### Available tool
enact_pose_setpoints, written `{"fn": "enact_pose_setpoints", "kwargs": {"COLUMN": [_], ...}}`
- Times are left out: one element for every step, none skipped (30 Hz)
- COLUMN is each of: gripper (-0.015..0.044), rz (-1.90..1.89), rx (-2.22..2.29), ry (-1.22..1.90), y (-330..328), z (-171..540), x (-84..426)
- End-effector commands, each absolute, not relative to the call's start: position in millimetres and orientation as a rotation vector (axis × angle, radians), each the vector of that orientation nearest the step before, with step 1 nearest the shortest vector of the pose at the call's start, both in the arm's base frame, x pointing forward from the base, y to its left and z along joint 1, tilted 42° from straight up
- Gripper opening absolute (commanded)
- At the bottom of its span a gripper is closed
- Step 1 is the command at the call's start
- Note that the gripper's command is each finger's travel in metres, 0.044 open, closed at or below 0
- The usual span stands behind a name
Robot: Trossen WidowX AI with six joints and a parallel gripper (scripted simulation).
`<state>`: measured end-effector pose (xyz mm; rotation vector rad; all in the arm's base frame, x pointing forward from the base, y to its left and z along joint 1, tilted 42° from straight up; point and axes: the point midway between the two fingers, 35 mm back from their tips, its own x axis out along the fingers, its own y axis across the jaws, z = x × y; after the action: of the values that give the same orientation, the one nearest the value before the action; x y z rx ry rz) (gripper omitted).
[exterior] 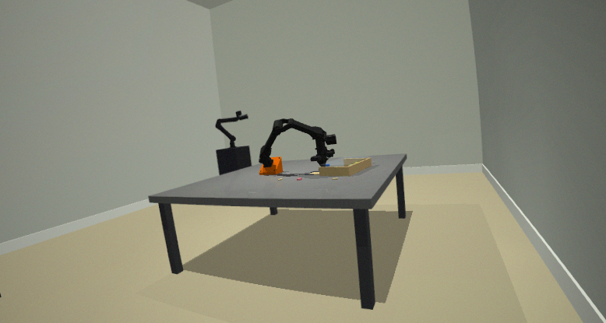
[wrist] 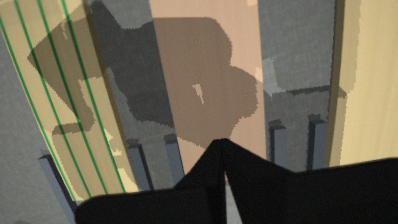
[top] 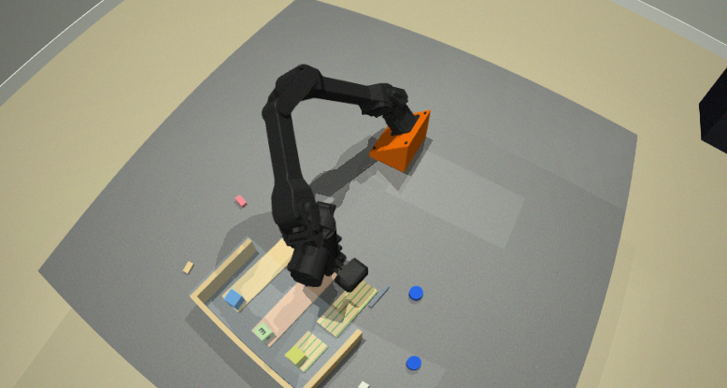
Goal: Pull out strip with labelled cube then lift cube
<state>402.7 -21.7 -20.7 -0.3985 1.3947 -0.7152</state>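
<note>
Pink strip [top: 294, 306] lies under the clenched pincer [wrist: 223, 156], whose tips seem pressed on its near end, gripping nothing; the dragging step looks in hand. Next comes pulling it clear of the frame [top: 223, 273] near the desk's [top: 508, 131] front-left corner. Labelled cube [top: 262, 330] sits at the far end; its label is unreadable.

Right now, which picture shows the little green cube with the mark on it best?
The top view: the green cube sits in plain sight at the far end of the pink strip. The wrist view shows only the strip, not the cube. In the exterior view it is too small to find.
</note>
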Motion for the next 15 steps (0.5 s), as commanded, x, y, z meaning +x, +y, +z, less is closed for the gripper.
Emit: {"fn": "enact_pose_setpoints", "kwargs": {"gripper": [0.0000, 0.0000, 0.0000, 0.0000, 0.0000, 0.0000, 0.0000, 0.0000, 0.0000, 0.0000, 0.0000, 0.0000, 0.0000, 0.0000, 0.0000], "rz": [-0.722, -0.722, -0.722, -0.722, -0.722, -0.722, -0.722, -0.722, -0.722, -0.722, -0.722, -0.722, -0.722, -0.722, -0.722], "rx": [-0.405, -0.405, -0.405, -0.405, -0.405, -0.405, -0.406, -0.406, -0.406, -0.406, -0.406, -0.406, -0.406, -0.406, -0.406], "ry": [1.409, 1.409, 1.410, 1.410, 1.410, 1.410, 1.410, 1.410, 1.410, 1.410, 1.410, 1.410, 1.411, 1.411, 1.411], "y": [-24, -24, -24, -23, -23, -23, -23, -22, -22, -22, -22, -21, -21, -21, -21], "z": [-26, -26, -26, -27, -27, -28, -28, -28, -29, -29, -29, -29, -30, -30, -30], "x": [394, 392, 391, 389, 388, 386, 385, 383, 382, 380, 379, 377, 376, 374, 373]}}
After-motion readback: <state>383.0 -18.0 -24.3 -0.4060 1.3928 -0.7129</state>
